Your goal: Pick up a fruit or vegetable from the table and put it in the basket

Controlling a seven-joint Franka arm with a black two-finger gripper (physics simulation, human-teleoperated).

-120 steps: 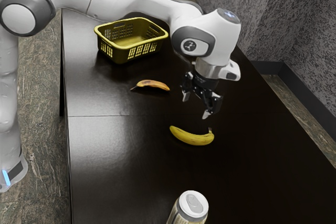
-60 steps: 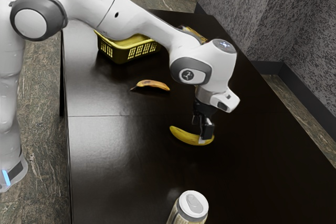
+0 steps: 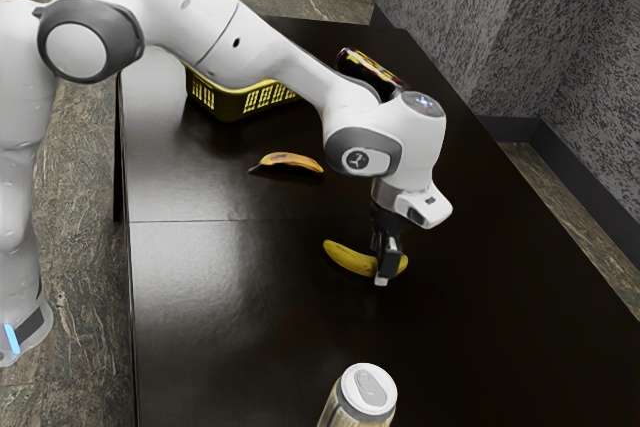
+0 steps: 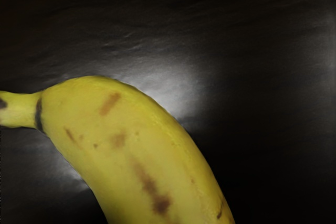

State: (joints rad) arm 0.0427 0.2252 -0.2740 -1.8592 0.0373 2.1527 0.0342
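Subject item: the yellow banana [image 3: 347, 258]. It lies on its side on the counter [image 3: 225, 317], its curve flat to the surface, presumably because that is its stable resting position. In the wrist view its skin carries brown patches, with a dark band at the stem.

Tool position: the tool [image 3: 381, 263] points down at the banana, off centre, toward the end farther from the robot's base. This placement probably serves a pinch across the narrow width of the fruit. From where I stand I cannot tell whether the tool is clamped on it or merely around it.

Current step, as judged: securing the grip. Next, lift clear and carry to the yellow basket [image 3: 245, 101], partly behind the arm [image 3: 285, 52]. Caution: an off-centre hold may let the longer end dip or swing.

Other items: a browner banana [image 3: 292, 161] lies between the basket and the subject item. A pale-topped can [image 3: 368, 392] stands well apart.

Markings: a dark container [image 3: 366, 68] beyond the arm has yellow and red print, too small to read. The arm's round badge [image 3: 355, 159] bears a pale symbol; I can read no lettering. No brand is legible.
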